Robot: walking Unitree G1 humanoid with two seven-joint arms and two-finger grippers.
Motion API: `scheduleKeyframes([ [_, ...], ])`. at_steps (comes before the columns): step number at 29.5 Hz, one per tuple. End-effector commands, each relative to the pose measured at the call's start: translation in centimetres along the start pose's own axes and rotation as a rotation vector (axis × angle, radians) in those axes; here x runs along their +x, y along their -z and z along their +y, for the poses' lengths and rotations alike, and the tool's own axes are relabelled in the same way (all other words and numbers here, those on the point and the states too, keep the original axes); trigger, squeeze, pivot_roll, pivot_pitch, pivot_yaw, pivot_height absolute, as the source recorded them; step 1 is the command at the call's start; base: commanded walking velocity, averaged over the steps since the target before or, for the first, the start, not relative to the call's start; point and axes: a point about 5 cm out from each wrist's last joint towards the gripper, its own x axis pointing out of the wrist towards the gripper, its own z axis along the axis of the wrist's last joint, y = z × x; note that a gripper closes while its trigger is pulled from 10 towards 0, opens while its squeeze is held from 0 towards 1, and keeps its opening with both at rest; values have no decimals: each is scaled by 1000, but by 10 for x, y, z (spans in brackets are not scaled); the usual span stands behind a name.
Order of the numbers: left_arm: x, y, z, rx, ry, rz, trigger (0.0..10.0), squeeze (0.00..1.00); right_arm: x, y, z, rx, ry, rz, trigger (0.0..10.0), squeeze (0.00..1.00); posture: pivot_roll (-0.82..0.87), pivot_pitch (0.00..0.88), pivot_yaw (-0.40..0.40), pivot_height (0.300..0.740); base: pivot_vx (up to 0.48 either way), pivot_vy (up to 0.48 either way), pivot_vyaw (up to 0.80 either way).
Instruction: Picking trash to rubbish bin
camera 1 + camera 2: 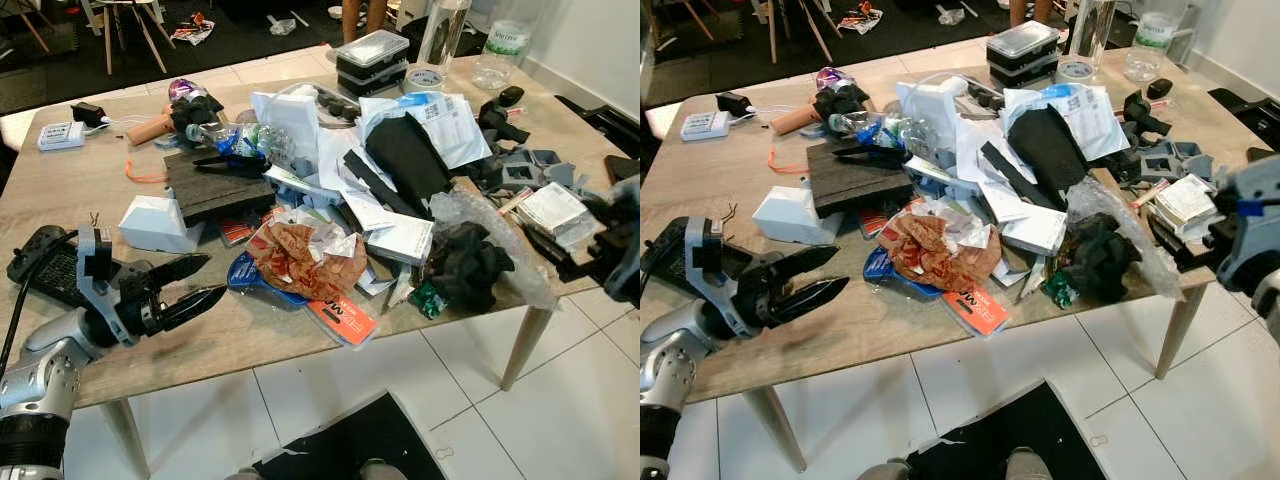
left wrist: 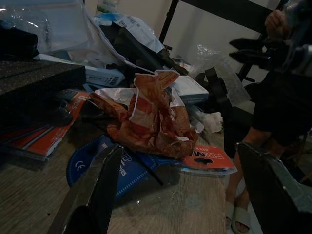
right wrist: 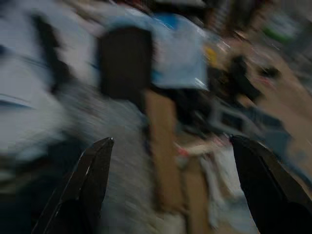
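Trash is piled across the middle of a wooden table. A crumpled brown and red paper wrapper lies at the front of the pile. It rests on a blue card package, and an orange card lies beside it. My left gripper hovers open well above the table, a short way left of the wrapper, pointing at it. In the left wrist view the wrapper lies ahead between the spread fingers. My right gripper is open by the table's right end; its view is blurred.
A white box and a black foam slab lie just behind my left gripper, and a black device sits by its wrist. Bubble wrap and a black crumpled lump overhang the front right edge. A person's legs stand beyond the table.
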Motion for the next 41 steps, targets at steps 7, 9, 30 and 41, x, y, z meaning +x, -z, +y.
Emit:
scheduleKeyframes([
  [7, -5, 0, -2, 0, 9, 26, 10000, 0, -6, 6, 7, 50, -51, 106, 10000, 0, -98, 163, 44, 740, 0, 0, 0],
  [9, -5, 0, -2, 0, 9, 26, 10000, 0, -7, 9, 7, 65, -53, 122, 10000, 0, -98, 163, 44, 740, 0, 0, 0],
  [30, -5, 1, -4, -4, 17, 26, 10000, 0, -13, 43, 1, 63, 47, 352, 3725, 0, -96, 165, 43, 740, 0, 0, 0],
  [41, -4, 0, -4, 2, 19, 24, 10000, 0, -5, 46, -2, 41, 114, 292, 0, 0, -96, 165, 43, 740, 0, 0, 0],
])
